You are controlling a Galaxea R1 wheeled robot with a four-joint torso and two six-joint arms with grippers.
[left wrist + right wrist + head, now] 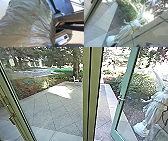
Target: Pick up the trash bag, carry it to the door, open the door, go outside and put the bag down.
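Paved yard point(60, 107) past the glass is pale slabs with a bright sunny patch on them, a tree trunk point(75, 65) and greenery farther out, all well ahead of the grippers. Thick olive door post point(92, 94) stands upright between them and the yard, a glass panel to its left, and over to the right the green-framed door point(116, 119) hangs open, lever handle point(121, 99) on its frame, with a gap between it and the post. So, the trash bag point(27, 22): it's the big grey-green crinkly one, bulging right up close in front of the left gripper, full of folds, with bits of the robot's pale body behind it. Can't tell if the fingers on that side are wide, narrow or pinching the bag, its neck is out of sight, and can't tell whether its bottom touches the floor either. Same story with the right gripper, no way to say how its fingers sit. Out ahead of that one is a whitish winged statue point(127, 28), one arm reaching out, well apart from the bag, with a leafy bush point(127, 11) behind it and light slabs point(100, 23) running alongside
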